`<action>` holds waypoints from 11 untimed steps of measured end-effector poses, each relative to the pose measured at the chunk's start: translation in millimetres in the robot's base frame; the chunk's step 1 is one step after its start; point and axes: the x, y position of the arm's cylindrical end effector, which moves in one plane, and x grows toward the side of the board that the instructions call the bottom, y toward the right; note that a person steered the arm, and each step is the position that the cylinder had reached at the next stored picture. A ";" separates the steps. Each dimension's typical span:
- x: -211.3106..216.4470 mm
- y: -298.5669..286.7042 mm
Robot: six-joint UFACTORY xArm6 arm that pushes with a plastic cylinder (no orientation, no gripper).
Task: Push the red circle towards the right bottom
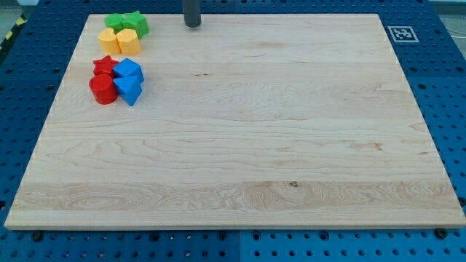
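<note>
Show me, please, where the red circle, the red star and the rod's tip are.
Red circle (103,90): camera view, on its flat top face.
Red star (105,65): camera view, middle of its top.
My tip (192,24): camera view, the rod's very end.

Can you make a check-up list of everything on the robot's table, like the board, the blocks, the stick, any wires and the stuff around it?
Surface: pale wooden board, flat, mostly bare.
Job's things: red circle near the view's top left, touching the red star above it and a blue block on its right.
Clutter: a second blue block, two yellow blocks and two green blocks in the same corner cluster.
Grippers: none; my tip rests at the view's top edge, right of the blocks, touching none.
Cables: nothing seen.
Surroundings: blue pegboard table; black-and-white marker tag at the board's top right.
</note>
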 end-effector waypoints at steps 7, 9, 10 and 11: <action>340.7 -49.0; 261.1 -199.0; 202.7 -219.8; 189.8 -218.9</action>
